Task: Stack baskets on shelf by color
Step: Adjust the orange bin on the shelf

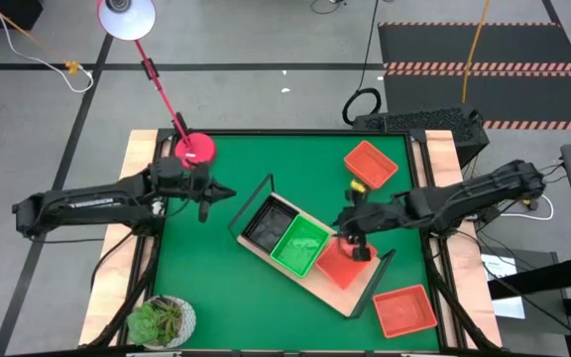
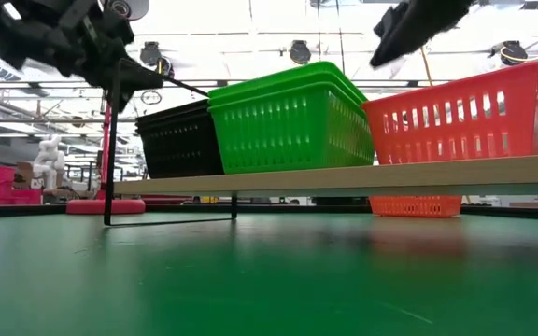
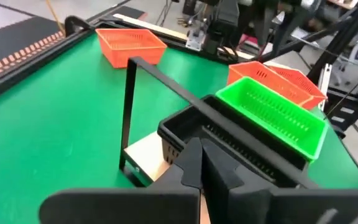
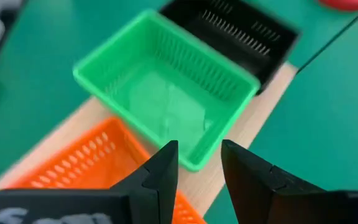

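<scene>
Baskets stand in a row on the light-wood shelf (image 1: 357,296): a stack of black baskets (image 1: 266,226), a stack of green baskets (image 1: 300,245) and a red-orange basket (image 1: 337,268). Two more red-orange baskets rest on the mat, one far (image 1: 370,164) and one near (image 1: 404,309). My right gripper (image 4: 197,165) hangs open above the shelf, over the seam between the green baskets (image 4: 166,93) and the red-orange basket (image 4: 98,162), with nothing between its fingers. My left gripper (image 3: 201,168) is shut, raised above the mat to the left of the shelf's black-basket end (image 3: 229,140).
Thin black wire frames (image 1: 256,203) stand up at both ends of the shelf. A lamp with a round red base (image 1: 196,149) stands at the far left, a potted plant (image 1: 162,319) at the near left corner. Bare green mat (image 1: 206,268) lies left of the shelf.
</scene>
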Controlling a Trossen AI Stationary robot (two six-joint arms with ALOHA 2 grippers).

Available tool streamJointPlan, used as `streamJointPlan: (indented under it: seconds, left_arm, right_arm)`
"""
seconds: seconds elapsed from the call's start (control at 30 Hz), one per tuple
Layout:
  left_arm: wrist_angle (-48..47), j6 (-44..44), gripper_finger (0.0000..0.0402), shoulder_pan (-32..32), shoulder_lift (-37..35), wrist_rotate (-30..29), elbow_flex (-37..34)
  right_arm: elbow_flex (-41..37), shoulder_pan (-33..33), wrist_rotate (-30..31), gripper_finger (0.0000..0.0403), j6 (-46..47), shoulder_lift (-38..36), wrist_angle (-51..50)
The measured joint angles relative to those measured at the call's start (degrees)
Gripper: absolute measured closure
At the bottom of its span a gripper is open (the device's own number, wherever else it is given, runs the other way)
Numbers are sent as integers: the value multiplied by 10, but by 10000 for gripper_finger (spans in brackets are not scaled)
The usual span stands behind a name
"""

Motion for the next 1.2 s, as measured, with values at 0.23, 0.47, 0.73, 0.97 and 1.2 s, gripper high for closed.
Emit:
streamJointPlan:
  seconds: [0.23,0.47,0.73,0.97,1.2]
  left_arm:
    - [-73,0,401,-76,-4,-101,71]
    - [-107,18,401,-156,53,-170,165]
    - [-137,72,401,-203,144,-211,263]
    - [-145,96,401,-209,193,-215,282]
    - [-172,94,401,-209,197,-216,282]
  right_arm:
    - [44,-1,-51,287,-2,56,-78]
    - [105,-5,-59,286,7,83,-217]
    - [95,-37,-30,264,11,84,-265]
    - [71,-61,-45,232,92,84,-282]
    - [25,-62,-46,237,115,84,-253]
